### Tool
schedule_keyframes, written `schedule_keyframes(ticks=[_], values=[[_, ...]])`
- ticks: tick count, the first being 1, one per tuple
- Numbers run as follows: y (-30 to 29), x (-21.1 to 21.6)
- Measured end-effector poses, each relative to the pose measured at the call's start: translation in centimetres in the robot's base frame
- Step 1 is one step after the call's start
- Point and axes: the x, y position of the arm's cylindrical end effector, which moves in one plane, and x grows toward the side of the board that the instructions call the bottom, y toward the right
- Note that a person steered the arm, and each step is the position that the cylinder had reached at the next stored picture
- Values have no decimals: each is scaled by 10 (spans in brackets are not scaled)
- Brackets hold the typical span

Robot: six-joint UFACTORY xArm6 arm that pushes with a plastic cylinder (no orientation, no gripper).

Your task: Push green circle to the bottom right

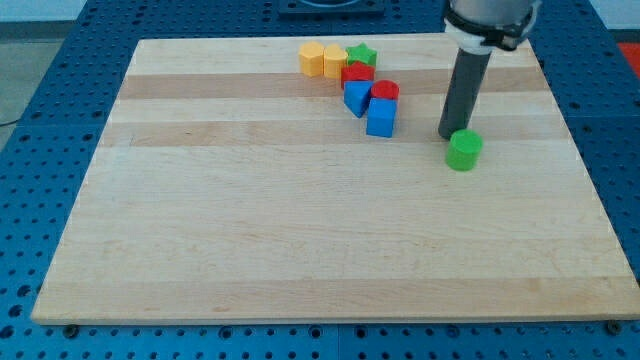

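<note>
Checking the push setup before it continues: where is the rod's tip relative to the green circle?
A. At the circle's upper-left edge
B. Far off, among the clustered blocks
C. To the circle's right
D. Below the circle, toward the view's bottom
A: my tip rests on the board just up and left of the green circle, right beside it, well apart from the cluster.

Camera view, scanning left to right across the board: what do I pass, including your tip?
Orange block → yellow block → blue block → my tip → green circle. My tip sits just up-left of the green circle. I left out the clustered red blocks, green star and other blue block, since they overlap.
</note>
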Motion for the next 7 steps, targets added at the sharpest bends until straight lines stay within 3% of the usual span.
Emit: schedule_keyframes(ticks=[3,5,7], values=[[12,61],[-9,53],[-7,74]])
